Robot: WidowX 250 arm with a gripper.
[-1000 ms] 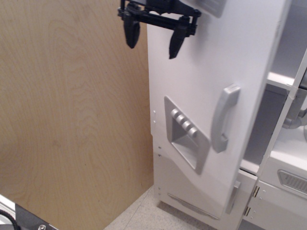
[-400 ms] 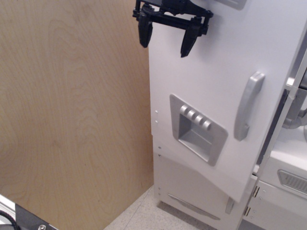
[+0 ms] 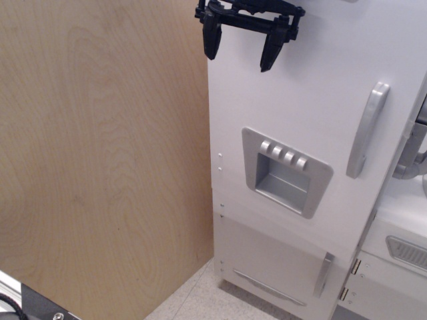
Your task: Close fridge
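White fridge [image 3: 300,120] occupies the right half of the view, standing against a plywood panel [image 3: 100,160] on its left. Its upper door carries a grey vertical handle [image 3: 367,129] and a grey recessed dispenser panel [image 3: 285,171] with four buttons. The door appears nearly flush with the cabinet; whether it is fully seated cannot be confirmed from this angle.

Black pincer [image 3: 241,48] hangs at the top left of the door, fingers spread and holding nothing. Contact between the fingertips and the door face cannot be determined.

Below sits a smaller lower door [image 3: 280,257] with a short grey handle [image 3: 323,273]. A white unit with a grey vent [image 3: 407,252] stands at the lower right.

Hazards, as a judgement:
- Pressure applied close to the hinge side gives poor leverage; the door may stop short of latching.
- Excess force could shift or tip the light toy cabinet.
- A fingertip sliding off the door's left edge could strike the plywood panel.
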